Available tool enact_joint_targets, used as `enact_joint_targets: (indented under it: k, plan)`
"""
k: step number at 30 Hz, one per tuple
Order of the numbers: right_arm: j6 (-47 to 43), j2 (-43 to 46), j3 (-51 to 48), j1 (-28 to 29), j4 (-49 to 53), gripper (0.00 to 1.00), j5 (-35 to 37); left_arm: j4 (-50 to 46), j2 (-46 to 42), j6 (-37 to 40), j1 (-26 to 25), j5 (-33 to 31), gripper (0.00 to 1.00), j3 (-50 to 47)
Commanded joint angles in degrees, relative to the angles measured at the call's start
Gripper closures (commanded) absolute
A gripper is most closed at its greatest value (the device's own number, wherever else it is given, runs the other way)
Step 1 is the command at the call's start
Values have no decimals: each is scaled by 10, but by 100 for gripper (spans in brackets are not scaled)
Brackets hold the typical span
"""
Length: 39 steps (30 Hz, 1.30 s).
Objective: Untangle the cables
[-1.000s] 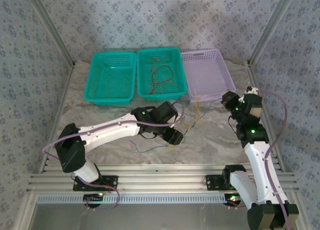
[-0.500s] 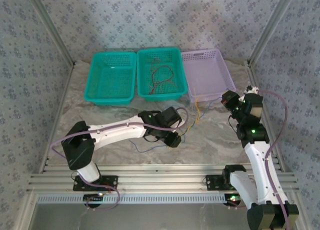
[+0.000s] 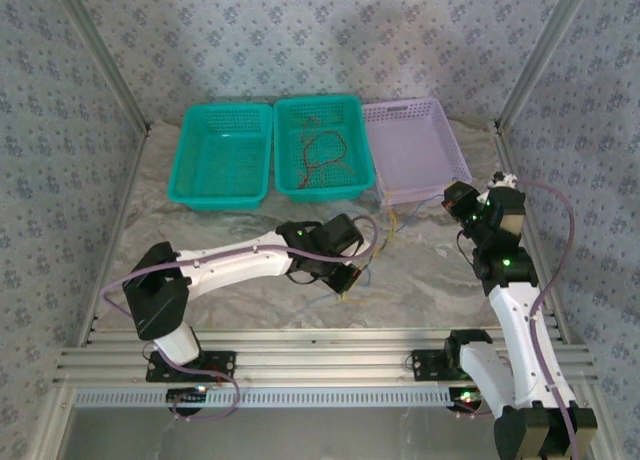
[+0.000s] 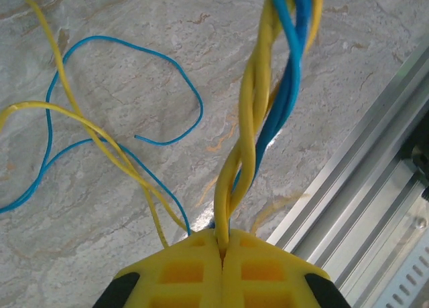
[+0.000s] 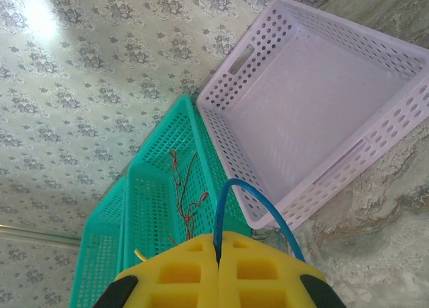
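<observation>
Just now the left jaws closed on the twisted yellow-and-blue cables (image 4: 258, 114) by the counter's (image 4: 348, 73) near edge; the right jaws clamp a blue cable (image 5: 236, 181), so pulling them apart looks next

2 teal baskets (image 3: 222, 156) (image 3: 318, 101), 1 lilac basket (image 3: 412, 152), 2 hands (image 4: 221, 246) (image 5: 218, 241)
</observation>
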State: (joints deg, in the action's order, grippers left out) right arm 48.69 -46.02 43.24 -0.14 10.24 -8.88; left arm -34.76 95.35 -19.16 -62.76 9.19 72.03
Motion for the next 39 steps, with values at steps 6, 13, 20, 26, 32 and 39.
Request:
enact_joint_targets:
  k: [6, 13, 20, 26, 32, 39]
  plan:
    - [-20, 1, -24, -7, 18, 100, 26, -39, -87, 21, -3, -55, 100, 12]
    - [-9, 5, -67, -44, 54, 100, 55, -77, -215, 42, 18, -85, 100, -11]
    - [-3, 28, -86, -83, 70, 100, 79, -168, -314, 63, 45, -89, 100, -21]
    - [-2, 36, -94, -101, 76, 100, 95, -239, -388, 64, 72, -89, 100, -27]
    - [3, 20, -99, -102, 33, 100, 67, -258, -416, 59, 78, -96, 100, -39]
    - [-5, 0, -97, -80, -1, 100, -6, -170, -393, 34, 78, -50, 83, -85]
